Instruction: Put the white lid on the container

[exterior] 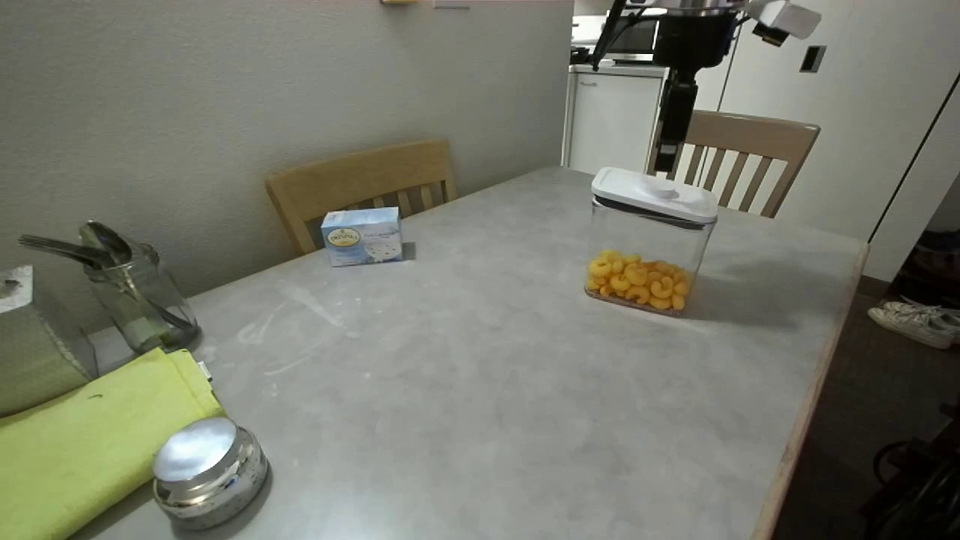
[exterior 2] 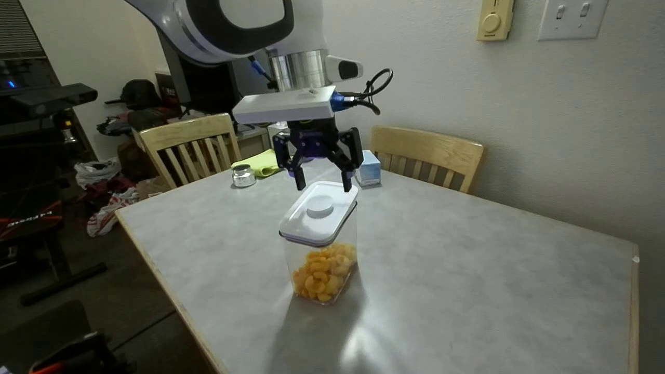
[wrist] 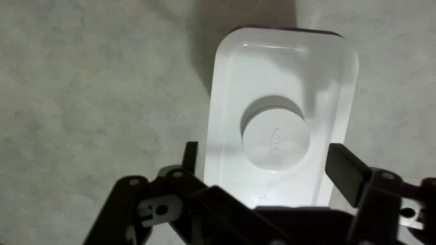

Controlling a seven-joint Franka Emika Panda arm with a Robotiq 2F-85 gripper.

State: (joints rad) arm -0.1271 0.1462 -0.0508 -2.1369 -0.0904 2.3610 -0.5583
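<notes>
The white lid [exterior: 626, 186] lies on top of the clear container [exterior: 637, 236], with its round button up. It also shows in an exterior view [exterior 2: 306, 226] and in the wrist view [wrist: 279, 78]. A dark seal band shows under the lid's rim; I cannot tell if the lid sits fully flush. The container [exterior 2: 301, 254] stands upright with yellow-orange pieces inside. My gripper [exterior 2: 323, 186] is open and empty above the lid. In the wrist view its fingertips [wrist: 261, 149] are spread about the lid's width, either side of the button, and the gripper hides the lid's near end.
A grey table [exterior: 450, 375] bears a blue-white box [exterior: 364, 238], a shiny metal-lidded jar [exterior: 210, 476], a yellow cloth [exterior: 97, 435], a glass jar with cutlery [exterior: 146, 300] and a grey box [exterior: 41, 345]. Wooden chairs [exterior 2: 426, 148] and a wall stand along the table's sides.
</notes>
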